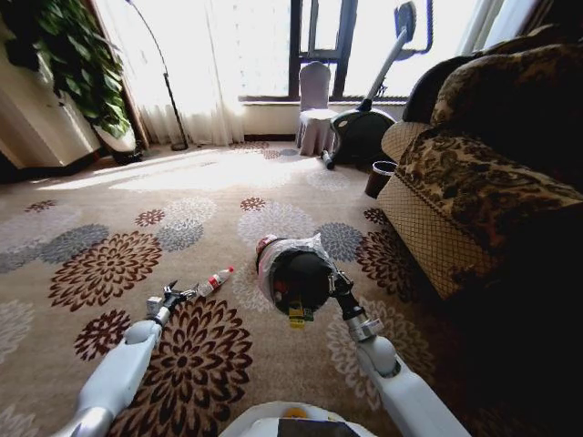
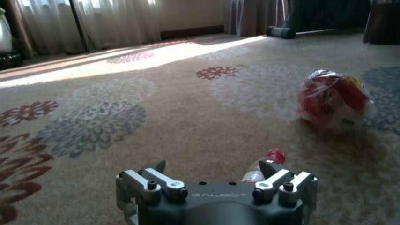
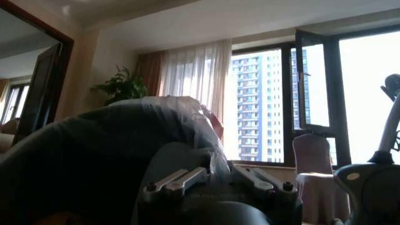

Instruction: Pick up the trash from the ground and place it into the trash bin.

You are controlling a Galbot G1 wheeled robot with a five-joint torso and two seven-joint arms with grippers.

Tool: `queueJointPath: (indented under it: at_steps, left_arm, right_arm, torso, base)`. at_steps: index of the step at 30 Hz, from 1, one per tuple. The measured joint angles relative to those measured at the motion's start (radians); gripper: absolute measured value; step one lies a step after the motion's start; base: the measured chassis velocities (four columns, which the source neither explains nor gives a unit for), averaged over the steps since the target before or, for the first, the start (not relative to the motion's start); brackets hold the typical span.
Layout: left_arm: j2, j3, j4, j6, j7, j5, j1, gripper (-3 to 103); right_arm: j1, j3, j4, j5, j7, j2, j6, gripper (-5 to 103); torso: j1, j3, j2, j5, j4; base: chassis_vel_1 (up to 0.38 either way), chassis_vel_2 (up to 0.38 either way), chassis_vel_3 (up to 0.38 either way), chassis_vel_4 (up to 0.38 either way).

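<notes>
A little red-capped bottle [image 1: 216,280] lies on the flowered carpet just beyond my left gripper [image 1: 176,293]. In the left wrist view that gripper [image 2: 212,168] is open and low over the carpet, and the bottle [image 2: 261,168] lies at one fingertip, not between the two. My right gripper [image 1: 337,284] is shut on the rim of the trash bin [image 1: 296,273], a black bin with a whitish bag liner, held tilted above the floor with its mouth toward me. Bits of trash [image 1: 297,314] show inside it. The red-white wad [image 2: 331,105] above the carpet is the far end of the bin [image 3: 93,154] and its bag.
A patterned sofa [image 1: 474,182] fills the right side. A bare dark pot [image 1: 381,177] stands by its far corner. An exercise machine [image 1: 364,127] and a covered chair [image 1: 314,109] stand at the window, and a plant [image 1: 82,64] stands far left. Open carpet lies to the left.
</notes>
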Motion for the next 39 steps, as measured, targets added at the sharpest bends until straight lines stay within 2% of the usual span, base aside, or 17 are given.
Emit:
queueJointPath:
  at_steps: [3, 4, 8, 14, 17, 20, 23, 27, 32, 34, 35, 38, 39]
  left_arm:
    - [0.011, 0.014, 0.044, 0.030, 0.105, 0.017, -0.042, 98]
    - [0.011, 0.014, 0.044, 0.030, 0.105, 0.017, -0.042, 98]
    - [0.010, 0.042, 0.140, 0.049, 0.199, 0.035, -0.104, 98]
    - [-0.010, 0.067, 0.266, 0.057, 0.229, 0.078, -0.182, 100]
    - [-0.033, 0.067, 0.334, 0.056, 0.255, 0.140, -0.223, 100]
    - [-0.056, 0.065, 0.386, 0.045, 0.257, 0.179, -0.253, 100]
    - [-0.097, 0.066, 0.429, 0.031, 0.211, 0.205, -0.281, 98]
    - [-0.118, 0.067, 0.452, 0.032, 0.184, 0.236, -0.302, 97]
    - [-0.131, 0.066, 0.477, 0.047, 0.158, 0.269, -0.318, 88]
    - [-0.131, 0.060, 0.481, 0.057, 0.150, 0.276, -0.315, 80]
    - [-0.131, 0.060, 0.481, 0.057, 0.150, 0.276, -0.315, 80]
    - [-0.131, 0.053, 0.467, 0.071, 0.140, 0.280, -0.294, 64]
    - [-0.131, 0.053, 0.467, 0.071, 0.140, 0.280, -0.294, 64]
  right_arm:
    - [-0.007, 0.000, -0.004, -0.003, 0.000, 0.005, 0.001, 0]
    - [-0.007, 0.000, -0.004, -0.003, 0.000, 0.005, 0.001, 0]
    - [-0.006, -0.001, -0.001, -0.003, 0.000, 0.007, 0.002, 0]
    - [-0.017, 0.016, -0.001, 0.000, 0.000, 0.002, 0.008, 0]
    - [-0.026, 0.021, -0.001, 0.001, 0.000, 0.001, 0.010, 0]
    - [-0.036, 0.023, 0.005, 0.003, 0.000, -0.004, 0.011, 0]
    - [-0.051, 0.033, 0.012, 0.007, -0.001, -0.016, 0.013, 0]
    - [-0.049, 0.039, 0.013, 0.013, 0.000, -0.021, 0.014, 0]
    - [-0.040, 0.048, 0.014, 0.026, 0.000, -0.025, 0.016, 0]
    - [-0.039, 0.050, 0.009, 0.028, 0.000, -0.024, 0.019, 0]
    - [-0.039, 0.050, 0.009, 0.028, 0.000, -0.024, 0.019, 0]
    - [-0.034, 0.049, 0.000, 0.028, 0.000, -0.021, 0.022, 0]
    - [-0.034, 0.049, 0.000, 0.028, 0.000, -0.021, 0.022, 0]
  torso:
    - [0.000, 0.000, 0.000, 0.0006, -0.0006]
    - [0.000, 0.000, 0.000, 0.0006, -0.0006]
    - [-0.001, -0.001, 0.000, 0.0005, 0.0000]
    - [-0.001, -0.001, 0.000, 0.0004, 0.0000]
    - [-0.001, 0.000, 0.000, 0.0006, -0.0002]
    - [-0.001, 0.000, 0.000, 0.0005, -0.0002]
    - [-0.001, 0.000, 0.000, 0.0007, 0.0000]
    - [-0.001, 0.000, 0.000, 0.0001, -0.0004]
    - [-0.001, 0.000, 0.000, 0.0005, -0.0002]
    - [-0.001, 0.000, 0.000, 0.0006, 0.0000]
    - [-0.001, 0.000, 0.000, 0.0006, 0.0000]
    - [-0.001, 0.000, 0.000, 0.0002, -0.0001]
    - [-0.001, 0.000, 0.000, 0.0002, -0.0001]
  base:
    - [-0.094, 0.096, 0.047, -0.086]
    - [-0.020, 0.041, 0.024, -0.071]
    - [0.021, -0.024, -0.030, 0.022]
    - [0.015, -0.012, -0.019, 0.013]
    - [0.000, 0.000, 0.000, 0.000]
    - [0.000, 0.000, 0.000, 0.000]
    - [0.000, 0.000, 0.000, 0.000]
    - [0.000, 0.000, 0.000, 0.000]
    - [0.000, 0.000, 0.000, 0.000]
    - [0.000, 0.000, 0.000, 0.000]
    - [0.000, 0.000, 0.000, 0.000]
    - [0.000, 0.000, 0.000, 0.000]
    - [0.000, 0.000, 0.000, 0.000]
